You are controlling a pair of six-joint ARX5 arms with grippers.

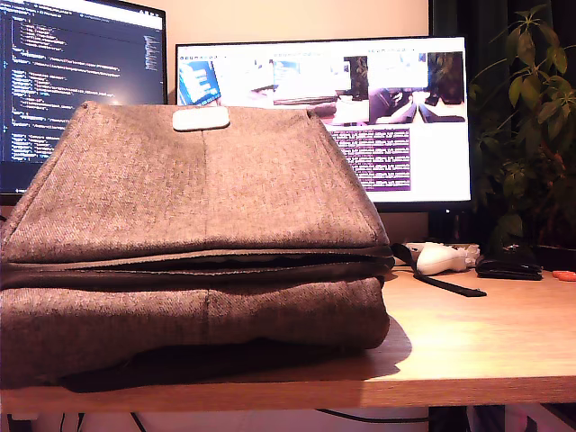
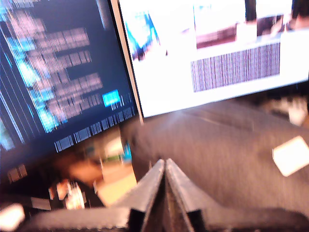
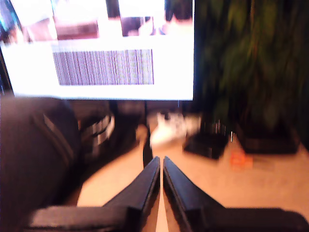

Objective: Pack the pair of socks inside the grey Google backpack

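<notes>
Above the desk (image 1: 486, 333), my first gripper (image 2: 165, 164) and my second gripper (image 3: 161, 162) hang clenched, grasping nothing. Beyond them, the grey Google backpack (image 1: 198, 225) fills the exterior view's left. No socks show anywhere. I risk groping blind, since both wrist views are blurred.

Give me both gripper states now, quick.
My first gripper: shut, holding nothing, above the grey backpack.
My second gripper: shut, holding nothing, above the desk.
</notes>
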